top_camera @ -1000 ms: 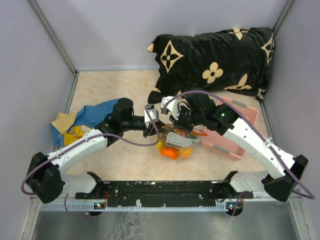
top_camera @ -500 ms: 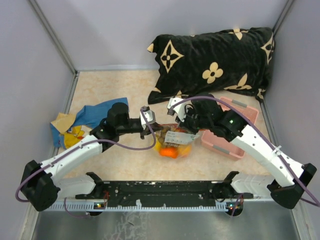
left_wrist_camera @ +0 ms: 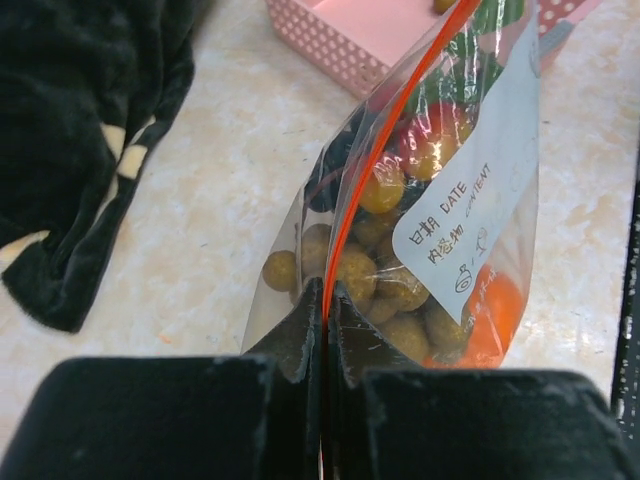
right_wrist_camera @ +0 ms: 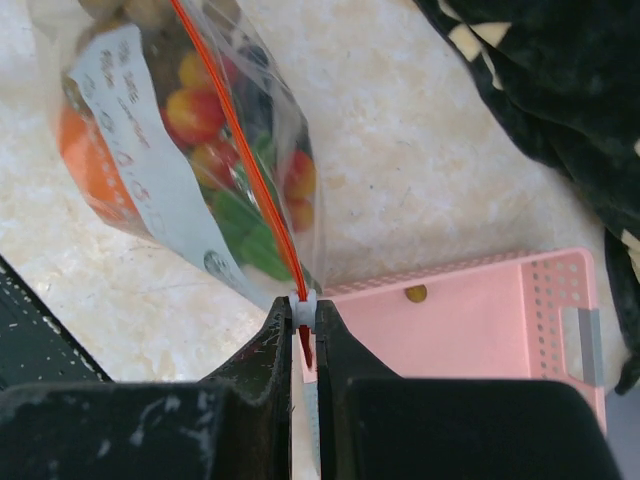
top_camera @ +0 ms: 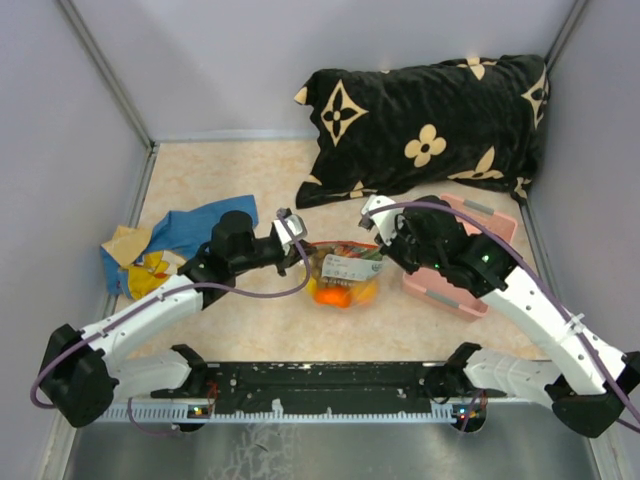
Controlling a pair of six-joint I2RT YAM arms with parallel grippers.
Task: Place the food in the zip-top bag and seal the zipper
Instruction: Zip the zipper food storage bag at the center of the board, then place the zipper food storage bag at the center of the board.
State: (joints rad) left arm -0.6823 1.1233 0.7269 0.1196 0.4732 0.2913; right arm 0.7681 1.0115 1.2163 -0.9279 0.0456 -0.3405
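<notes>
The clear zip-top bag (top_camera: 345, 275) hangs above the table between my two grippers, stretched by its mouth. It holds the food: brown-tan berries (left_wrist_camera: 385, 285), an orange peach (left_wrist_camera: 495, 310), red-yellow and green pieces (right_wrist_camera: 200, 115) and dark grapes (left_wrist_camera: 335, 165). The orange-red zipper (left_wrist_camera: 390, 130) runs straight along the top. My left gripper (left_wrist_camera: 327, 300) is shut on the strip's left end (top_camera: 303, 248). My right gripper (right_wrist_camera: 305, 310) is shut on the white slider (right_wrist_camera: 305, 303) at the right end (top_camera: 383, 250).
A pink slotted basket (top_camera: 447, 295) stands just right of the bag, under my right arm, with one small berry (right_wrist_camera: 415, 293) in it. A black flowered pillow (top_camera: 430, 120) lies behind. Blue cloth with a yellow thing (top_camera: 185, 230) lies at the left.
My right gripper has slid to the right along the zipper with the slider. My left gripper has drawn back a little to the left, and the bag's mouth is pulled taut.
</notes>
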